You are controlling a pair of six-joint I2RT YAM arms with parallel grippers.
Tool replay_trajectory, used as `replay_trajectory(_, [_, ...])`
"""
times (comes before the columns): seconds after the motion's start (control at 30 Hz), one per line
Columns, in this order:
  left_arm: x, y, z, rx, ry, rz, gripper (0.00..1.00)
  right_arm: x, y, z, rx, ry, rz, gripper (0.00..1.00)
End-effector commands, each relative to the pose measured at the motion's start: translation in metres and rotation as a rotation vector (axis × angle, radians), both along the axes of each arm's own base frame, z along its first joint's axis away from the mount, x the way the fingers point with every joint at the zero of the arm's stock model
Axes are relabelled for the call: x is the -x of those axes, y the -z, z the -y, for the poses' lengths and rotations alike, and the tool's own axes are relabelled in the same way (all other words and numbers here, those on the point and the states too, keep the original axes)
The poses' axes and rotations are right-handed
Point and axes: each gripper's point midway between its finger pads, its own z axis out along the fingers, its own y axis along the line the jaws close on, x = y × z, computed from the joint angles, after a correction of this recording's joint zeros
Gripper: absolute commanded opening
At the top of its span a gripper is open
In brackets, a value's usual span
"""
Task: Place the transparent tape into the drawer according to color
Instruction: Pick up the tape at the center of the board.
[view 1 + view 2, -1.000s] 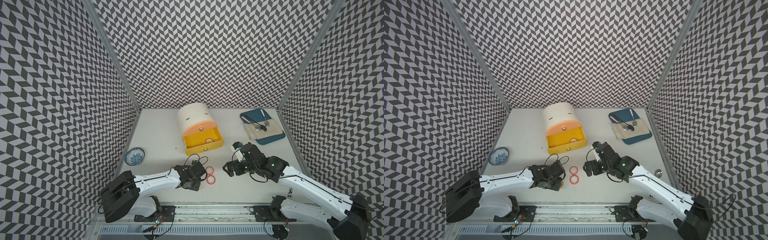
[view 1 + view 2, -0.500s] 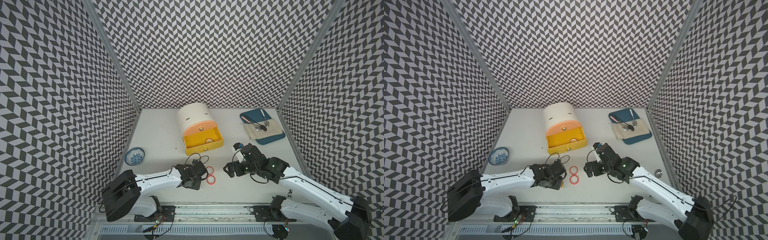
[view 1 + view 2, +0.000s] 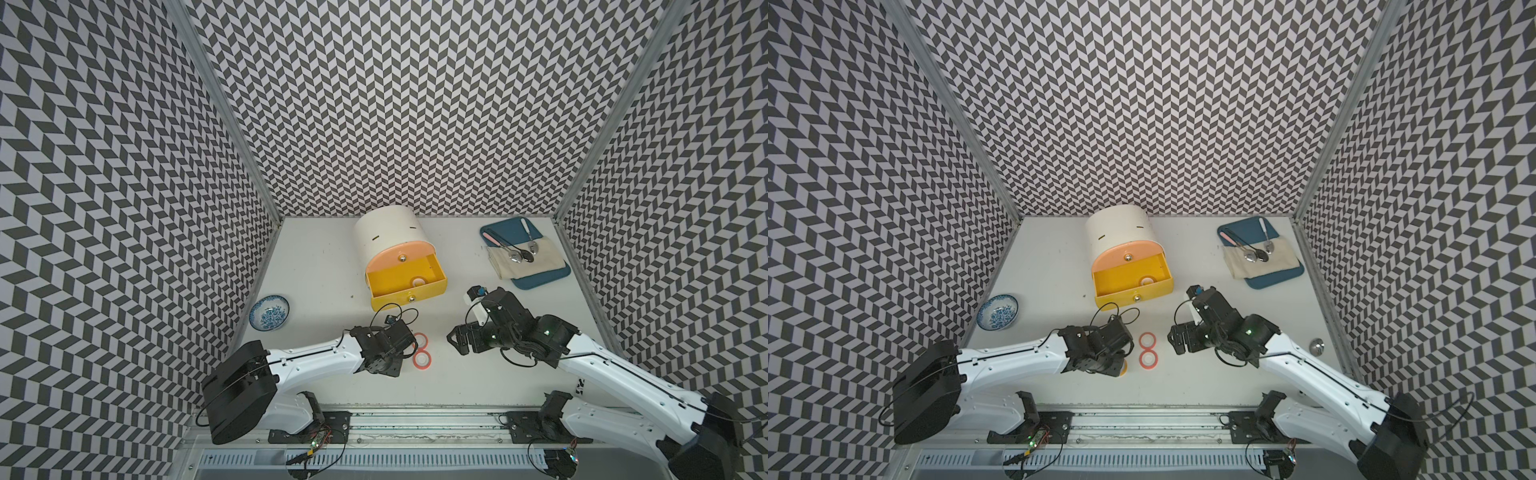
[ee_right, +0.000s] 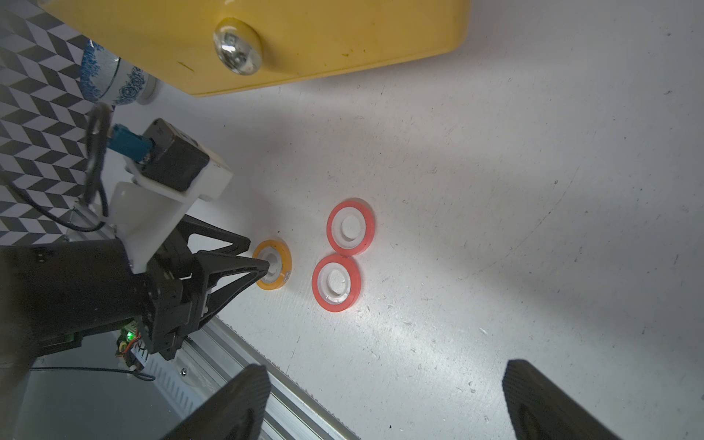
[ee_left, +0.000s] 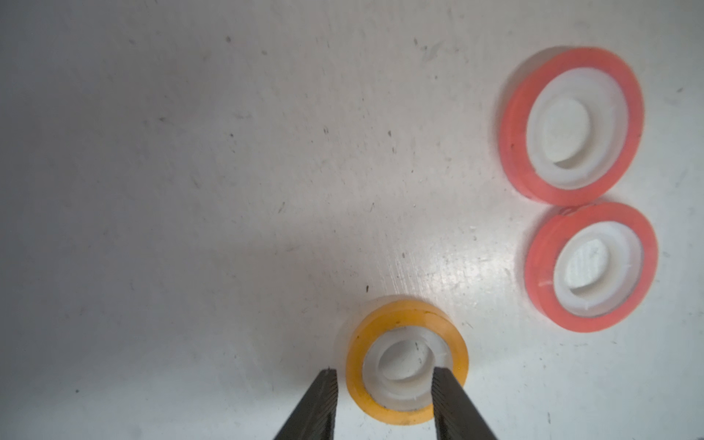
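Step in hand: pick-up of the yellow tape roll (image 5: 404, 358), which lies flat on the white table (image 5: 190, 190) near its front edge. The left gripper (image 5: 384, 375) is down over it, with one finger outside the ring and the other in the white core hole. A sliver of table shows between the outer finger and the ring, so the jaws stand partly apart and are not yet pinching. Likely reason for the straddle: a low, flat roll gives little outer edge to grasp, but its wall does.

The yellow drawer (image 3: 390, 300) is pulled out of the cream cabinet (image 3: 386, 232), presumably to take this colour. A white-cored roll (image 3: 417, 282) lies inside; its colour is lost against the drawer floor. The peach drawer (image 3: 395, 258) above is closed.

One red-pink roll (image 5: 571, 124) and a second red-pink roll (image 5: 591, 266) lie flat near the yellow one, touching each other or nearly so. No purple roll is visible.

The right gripper (image 4: 384, 369) hovers over bare table with jaws wide apart and empty, judged parked clear of the left arm's path.
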Motion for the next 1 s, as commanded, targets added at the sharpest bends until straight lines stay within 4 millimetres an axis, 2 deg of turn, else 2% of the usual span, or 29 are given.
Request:
replay_trajectory(0.0, [-0.004, 0.004, -0.004, -0.036, 0.013, 0.009, 0.44, -0.004, 0.001, -0.001, -0.008, 0.010, 0.013, 1.00])
replay_trajectory(0.23, [-0.003, 0.015, -0.005, -0.055, 0.031, -0.024, 0.40, -0.003, 0.004, -0.001, -0.007, 0.007, 0.007, 1.00])
replay_trajectory(0.63, [0.009, 0.034, 0.000, -0.064, 0.092, -0.109, 0.25, -0.002, 0.006, 0.001, -0.007, 0.012, 0.003, 1.00])
replay_trajectory(0.93, [0.014, 0.039, 0.000, -0.069, 0.104, -0.131, 0.00, -0.001, 0.008, 0.002, -0.004, 0.016, 0.003, 1.00])
replay_trajectory(0.97, [0.013, 0.037, 0.001, -0.067, 0.102, -0.126, 0.00, -0.001, 0.007, 0.002, -0.007, 0.016, 0.005, 1.00])
